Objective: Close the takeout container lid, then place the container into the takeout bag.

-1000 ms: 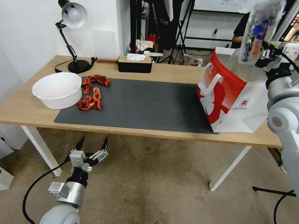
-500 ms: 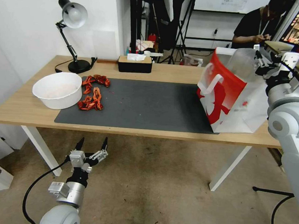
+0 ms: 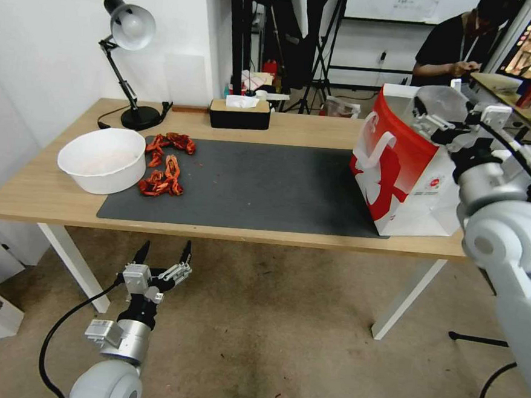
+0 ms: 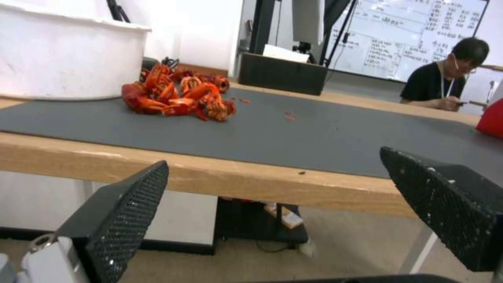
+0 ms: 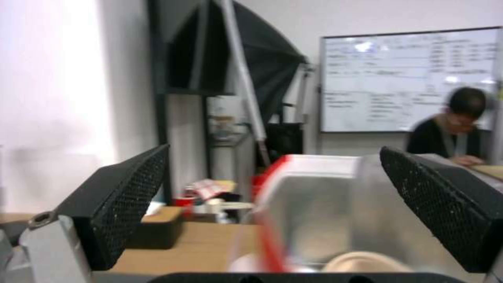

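The right tool (image 3: 427,119) hovered over the mouth of the takeout bag (image 3: 401,172) at the tabletop's (image 3: 47,196) right end, fingers spread wide and holding nothing. The left tool (image 3: 163,258) hovered just in front of the table's near edge, likewise spread and empty.

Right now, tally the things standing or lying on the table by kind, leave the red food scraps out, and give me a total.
White bowl: 1
Desk lamp: 1
Tissue box: 1
Dark mat: 1
Takeout bag: 1
Total: 5
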### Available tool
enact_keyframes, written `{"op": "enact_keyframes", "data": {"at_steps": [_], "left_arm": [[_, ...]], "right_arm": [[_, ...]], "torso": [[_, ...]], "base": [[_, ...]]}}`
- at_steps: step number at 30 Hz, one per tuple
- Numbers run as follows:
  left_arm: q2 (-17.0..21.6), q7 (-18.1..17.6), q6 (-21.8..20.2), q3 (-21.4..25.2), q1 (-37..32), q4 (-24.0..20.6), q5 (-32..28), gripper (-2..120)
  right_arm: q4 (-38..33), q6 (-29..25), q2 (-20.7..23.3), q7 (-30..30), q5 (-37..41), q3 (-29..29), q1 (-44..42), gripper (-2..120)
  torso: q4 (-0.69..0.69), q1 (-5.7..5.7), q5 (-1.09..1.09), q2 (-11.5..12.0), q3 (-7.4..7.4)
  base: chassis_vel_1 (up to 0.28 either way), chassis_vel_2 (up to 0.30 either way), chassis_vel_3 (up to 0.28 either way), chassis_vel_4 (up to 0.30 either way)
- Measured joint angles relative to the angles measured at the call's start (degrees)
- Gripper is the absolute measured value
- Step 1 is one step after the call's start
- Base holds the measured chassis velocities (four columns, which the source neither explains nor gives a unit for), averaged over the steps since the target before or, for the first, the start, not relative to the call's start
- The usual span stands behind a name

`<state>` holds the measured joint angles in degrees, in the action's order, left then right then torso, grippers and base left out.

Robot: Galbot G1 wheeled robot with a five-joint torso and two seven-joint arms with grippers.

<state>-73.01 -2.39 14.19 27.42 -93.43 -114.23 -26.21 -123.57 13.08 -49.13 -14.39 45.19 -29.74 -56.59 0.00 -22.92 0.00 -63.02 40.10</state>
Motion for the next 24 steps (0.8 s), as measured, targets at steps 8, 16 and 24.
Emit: {"op": "enact_keyframes", "data": {"at_steps": [8, 16, 24], "left_arm": [[-0.42, 0.37, 1.00, 0.13, -0.13, -0.25, 0.12, 100], [-0.52, -0.15, 2.59, 0.16, 0.10, -0.09, 0.17, 100], [-0.43, 0.10, 3.73, 0.31, -0.23, 0.67, 1.01, 100]], "right_arm": [[-7.07, -3.94, -4.43, 4.22, -6.06, -1.06, -14.05, 100], [-4.98, -14.10, -12.65, 8.50, -17.19, -0.85, -29.33, 100], [3.11, -26.60, -20.29, 11.96, -25.23, 0.72, -39.47, 100]], "torso": [[0.00, 0.01, 0.00, -0.01, 0.00], [0.00, 0.01, -0.01, -0.01, 0.00], [-0.01, 0.01, 0.00, -0.01, -0.01]], "base": [[0.000, 0.000, 0.000, 0.000], [0.000, 0.000, 0.000, 0.000], [0.000, 0.000, 0.000, 0.000]]}}
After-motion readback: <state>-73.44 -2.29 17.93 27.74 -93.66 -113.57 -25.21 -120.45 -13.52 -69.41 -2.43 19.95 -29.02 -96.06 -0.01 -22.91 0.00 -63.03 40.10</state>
